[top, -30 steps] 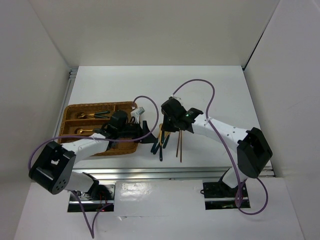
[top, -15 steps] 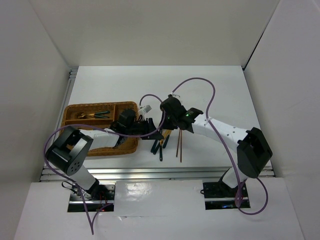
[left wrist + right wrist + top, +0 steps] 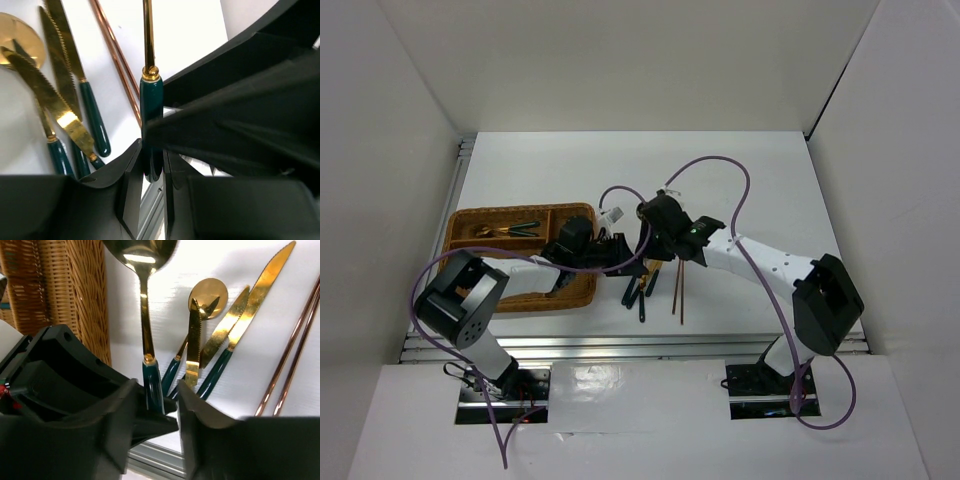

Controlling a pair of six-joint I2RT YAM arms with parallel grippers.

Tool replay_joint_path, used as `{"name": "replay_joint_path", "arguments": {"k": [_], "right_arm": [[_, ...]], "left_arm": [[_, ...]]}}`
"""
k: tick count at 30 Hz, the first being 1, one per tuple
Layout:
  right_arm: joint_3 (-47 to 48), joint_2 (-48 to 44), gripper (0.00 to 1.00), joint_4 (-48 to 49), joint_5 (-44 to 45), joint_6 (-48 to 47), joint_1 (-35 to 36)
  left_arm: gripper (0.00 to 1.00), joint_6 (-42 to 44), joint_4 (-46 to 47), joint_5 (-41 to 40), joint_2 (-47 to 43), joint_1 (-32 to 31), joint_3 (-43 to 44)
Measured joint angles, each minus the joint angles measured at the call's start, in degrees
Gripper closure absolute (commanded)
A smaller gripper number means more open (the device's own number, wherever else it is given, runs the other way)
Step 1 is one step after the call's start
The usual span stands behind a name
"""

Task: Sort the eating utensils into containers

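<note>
Overhead, a white table (image 3: 760,180) is seen, with both arms reaching in from its near edge. At nine o'clock from the table's middle a brown wicker tray (image 3: 470,215) is set. A few teal-handled pieces (image 3: 525,229) are laid in its far compartment, while the near compartments are largely hidden by the left arm.

Just past the tray's right wall, the left gripper (image 3: 151,152) is clenched on the dark teal handle of a spoon (image 3: 142,310). The lower end of the handle is pinched between the gripper's two black fingers (image 3: 131,185). In the wrist views the spoon is held upright, with its gold bowl at twelve o'clock and its handle at six.

The same handle is straddled by the right gripper (image 3: 157,390), which meets the left one from three o'clock. Its jaws are spread, a clear gap is seen beside the handle, and so the spoon is released by it rather than grasped.

At six o'clock from the meeting grippers, loose utensils are spread on the table. Three gold-bladed knives (image 3: 265,287) with teal handles and a second spoon (image 3: 207,292) are heaped together there, overlapping one another. At five o'clock, just beside that heap, two thin reddish-brown chopsticks (image 3: 115,52) are laid side by side, pointing towards the table's near edge
</note>
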Motion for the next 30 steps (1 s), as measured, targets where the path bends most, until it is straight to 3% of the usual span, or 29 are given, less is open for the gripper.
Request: {"name": "replay_joint_path", "arguments": {"k": [8, 16, 21, 26, 30], "right_arm": [[0.0, -6.0, 0.43, -1.9, 2.3, -0.2, 0.0], [-1.0, -15.2, 0.39, -2.3, 5.0, 1.1, 0.0], [-2.4, -12.3, 0.39, -3.1, 5.7, 1.7, 0.0], [-4.4, -10.6, 0.39, -3.8, 5.4, 1.7, 0.0], [-4.7, -10.6, 0.38, -3.8, 5.0, 1.2, 0.0]], "left_arm": [[0.83, -0.3, -1.2, -1.8, -1.1, 6.7, -0.7], [0.82, -4.3, -5.8, -7.6, -10.8, 16.4, -5.0], [0.84, -8.9, -14.8, -18.6, -24.3, 22.2, -7.3], [0.7, -15.5, -25.5, -34.3, -38.3, 25.3, -9.1], [0.74, -21.5, -33.4, -45.5, -44.7, 25.7, -10.8]]}}
